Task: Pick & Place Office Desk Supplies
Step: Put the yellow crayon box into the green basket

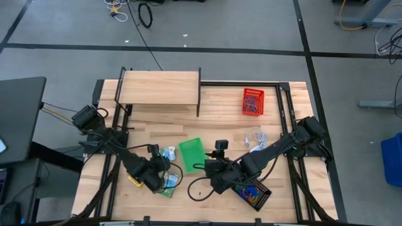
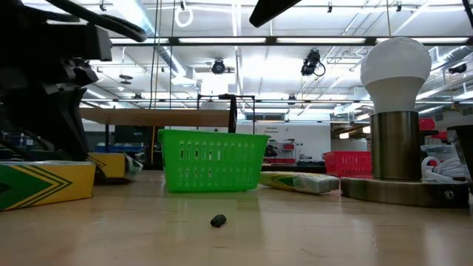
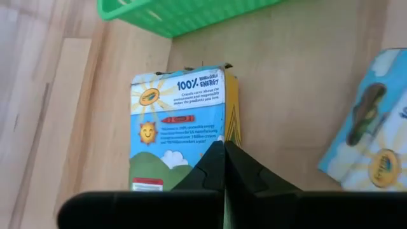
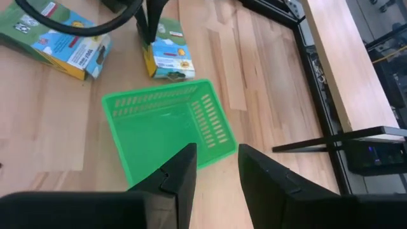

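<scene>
Left gripper (image 3: 224,166) is down over a crayon box (image 3: 181,124) near the front-left of the table, fingers pressed fully together with the tips meeting at the box's near end. No gap between them, and nothing visibly pinched. Can't tell from the wrist view whether the tips touch the carton or sit just above it. My read: the jaws closed without capturing the box, since a carton that wide can't sit between touching fingers.

The crayon box lies flat, printed face up: glossy cardboard, rectangular, blue sky and sun print, yellow side panel. A second crayon box (image 3: 375,137) lies just beside it, same print, at an angle. A third carton (image 4: 60,44) lies flat further off, green and blue faces. All are rigid, flat-sided and light; lying flat, their wide faces give little for two narrow fingers, so an edge-on grip across the short side looks like the workable approach.

The green basket (image 4: 168,130) sits open side up just beyond the boxes, between the two arms. It is moulded plastic mesh with slotted walls and looks empty, likely the drop target given how close it is.

Right gripper (image 4: 215,166) hovers over the near rim of the green basket, fingers spread with clear wood between them, holding nothing. Looks like it is waiting.

Black basket (image 1: 252,194) at the front under the right arm holds the coloured loops. Red basket (image 1: 252,102) is at the back right, well apart.

Lamp (image 2: 395,103) on the right: round white head on a metal cylinder and disc base.
</scene>
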`<control>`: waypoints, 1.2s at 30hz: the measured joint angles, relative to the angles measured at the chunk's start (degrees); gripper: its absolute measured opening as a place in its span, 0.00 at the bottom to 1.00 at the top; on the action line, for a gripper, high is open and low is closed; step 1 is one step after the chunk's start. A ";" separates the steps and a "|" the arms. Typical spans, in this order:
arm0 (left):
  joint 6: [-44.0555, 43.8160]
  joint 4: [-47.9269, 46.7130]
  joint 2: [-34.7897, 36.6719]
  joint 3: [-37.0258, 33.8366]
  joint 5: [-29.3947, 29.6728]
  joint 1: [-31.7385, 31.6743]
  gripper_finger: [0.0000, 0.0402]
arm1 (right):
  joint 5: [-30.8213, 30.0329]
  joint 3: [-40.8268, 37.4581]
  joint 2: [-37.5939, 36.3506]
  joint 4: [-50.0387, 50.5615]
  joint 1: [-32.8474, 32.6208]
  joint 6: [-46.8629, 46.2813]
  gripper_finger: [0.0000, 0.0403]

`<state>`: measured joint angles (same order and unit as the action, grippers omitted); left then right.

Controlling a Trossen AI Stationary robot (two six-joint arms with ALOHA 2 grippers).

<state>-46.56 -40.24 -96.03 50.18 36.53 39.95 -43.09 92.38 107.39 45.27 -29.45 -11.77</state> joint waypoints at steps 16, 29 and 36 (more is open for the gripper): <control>-1.61 -5.98 0.04 4.80 2.62 2.12 0.00 | 8.22 -3.75 0.16 -3.99 -0.17 0.39 0.31; -2.25 -12.43 0.13 9.66 3.97 2.83 0.00 | 8.72 -18.75 0.31 -25.11 4.38 8.88 0.52; 0.19 -16.08 0.13 15.60 5.47 3.62 0.00 | 8.64 -18.73 0.31 -33.10 4.84 23.29 0.63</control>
<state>-46.37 -56.32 -95.90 65.78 41.99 43.58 -34.45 73.65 107.70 12.16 -24.61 11.52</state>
